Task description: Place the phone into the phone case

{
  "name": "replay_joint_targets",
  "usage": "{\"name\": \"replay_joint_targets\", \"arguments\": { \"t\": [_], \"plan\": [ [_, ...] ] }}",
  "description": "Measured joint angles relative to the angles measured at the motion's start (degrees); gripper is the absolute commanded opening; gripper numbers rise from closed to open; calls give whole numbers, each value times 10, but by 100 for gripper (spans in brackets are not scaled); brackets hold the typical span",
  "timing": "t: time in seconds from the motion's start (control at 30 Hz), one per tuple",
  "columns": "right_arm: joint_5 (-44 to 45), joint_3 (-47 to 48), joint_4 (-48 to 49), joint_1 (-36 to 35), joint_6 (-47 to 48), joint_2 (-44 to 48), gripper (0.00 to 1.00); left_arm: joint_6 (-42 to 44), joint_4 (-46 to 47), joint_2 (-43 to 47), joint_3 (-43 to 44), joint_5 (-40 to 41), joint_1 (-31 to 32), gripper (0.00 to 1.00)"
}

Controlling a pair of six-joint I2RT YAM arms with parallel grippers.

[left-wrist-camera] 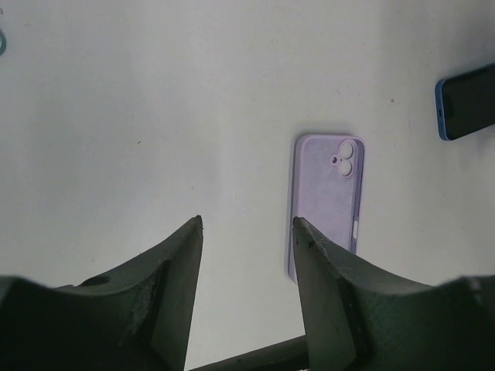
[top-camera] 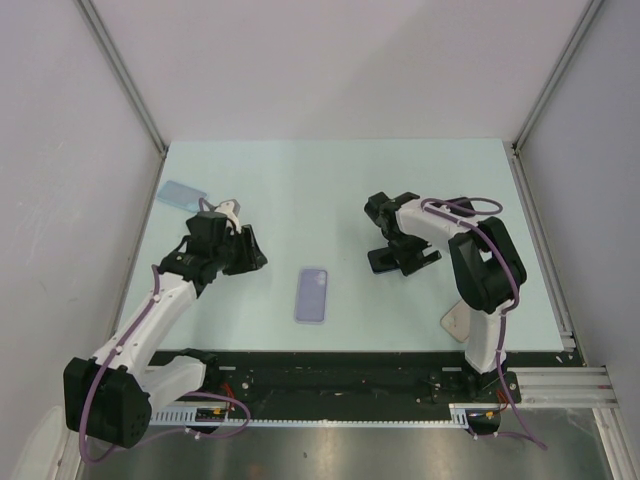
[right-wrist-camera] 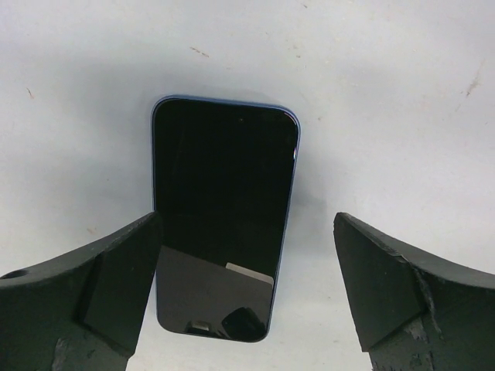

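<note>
The right pincer (right-wrist-camera: 247, 226) gapes wide, its matte black wedge fingers on either side of the phone (right-wrist-camera: 224, 193). The phone is a glossy black slab with a rounded blue rim, lying flat on the pale mint desk (top-camera: 300, 180). The left pincer (left-wrist-camera: 247, 228) is half-open and empty. The smooth lilac phone case (left-wrist-camera: 325, 202) lies just ahead of one of its fingers. Plain grey walls surround the desk.

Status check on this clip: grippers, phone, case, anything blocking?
Left gripper open, empty, near purple case. Right gripper open over phone, flat, screen up. Phone not yet cased; nothing between them.
</note>
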State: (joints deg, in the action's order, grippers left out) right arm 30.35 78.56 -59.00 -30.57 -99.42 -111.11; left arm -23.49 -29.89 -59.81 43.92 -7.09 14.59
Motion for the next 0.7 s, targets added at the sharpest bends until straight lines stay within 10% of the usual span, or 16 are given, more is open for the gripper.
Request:
{"name": "replay_joint_targets", "arguments": {
  "t": [0.7],
  "plan": [
    [-28, 7, 21, 25, -14, -24, 95, 0, 2, -1, 0, -6, 0, 55]
  ]
}}
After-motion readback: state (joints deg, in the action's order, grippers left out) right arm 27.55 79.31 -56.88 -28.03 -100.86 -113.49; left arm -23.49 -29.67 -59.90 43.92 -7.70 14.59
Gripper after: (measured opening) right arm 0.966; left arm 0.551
